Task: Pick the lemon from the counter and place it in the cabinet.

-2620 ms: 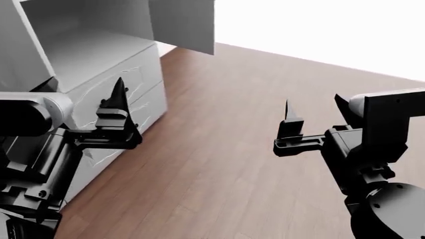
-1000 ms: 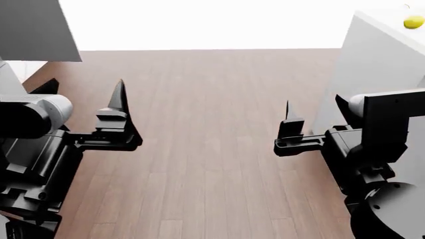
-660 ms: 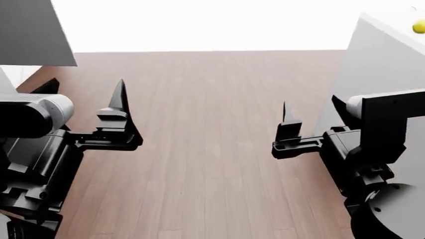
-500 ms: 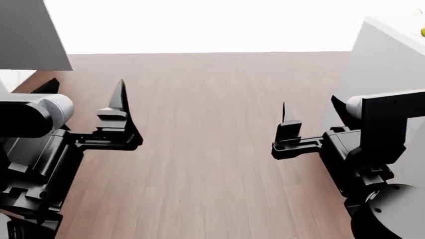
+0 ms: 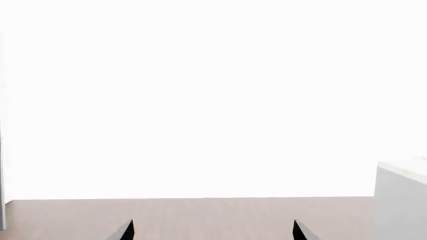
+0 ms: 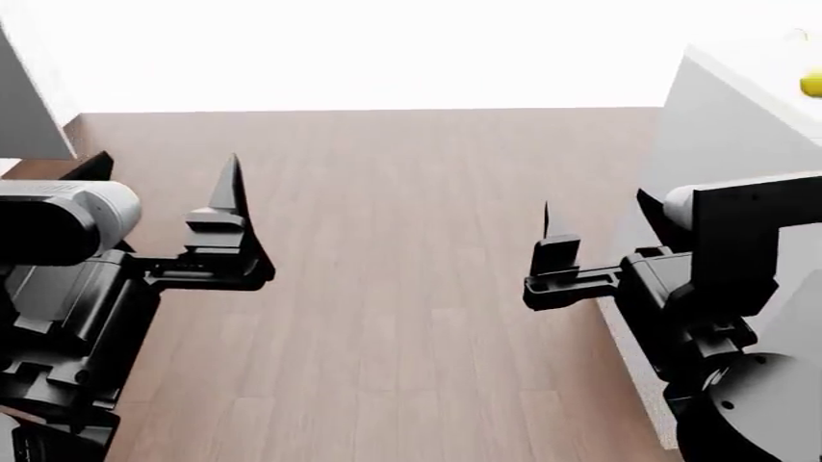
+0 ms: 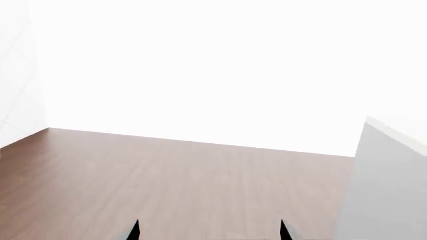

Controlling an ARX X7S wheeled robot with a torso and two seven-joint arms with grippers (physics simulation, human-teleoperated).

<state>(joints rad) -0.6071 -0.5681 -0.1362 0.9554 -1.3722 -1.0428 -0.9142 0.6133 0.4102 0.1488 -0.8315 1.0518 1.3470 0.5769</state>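
The lemon [image 6: 811, 85] is a small yellow fruit on the white counter [image 6: 752, 63], at the far right edge of the head view. The counter's grey side wall also shows in the left wrist view [image 5: 400, 200] and the right wrist view [image 7: 393, 175]. Of the cabinet only a grey panel [image 6: 29, 106] shows, at the upper left. My left gripper [image 6: 231, 197] [image 5: 212, 232] is open and empty over the floor. My right gripper [image 6: 548, 223] [image 7: 209, 232] is open and empty, beside the counter's wall and well short of the lemon.
Brown wood-plank floor [image 6: 398, 241] fills the space between my arms and ahead. The counter's side wall [image 6: 700, 144] stands close to my right arm. Bright white background lies beyond the floor.
The view has swung right: the cabinet has slid off to the left and the counter with the lemon has come in at the right. Both grippers stay open in the same pose.
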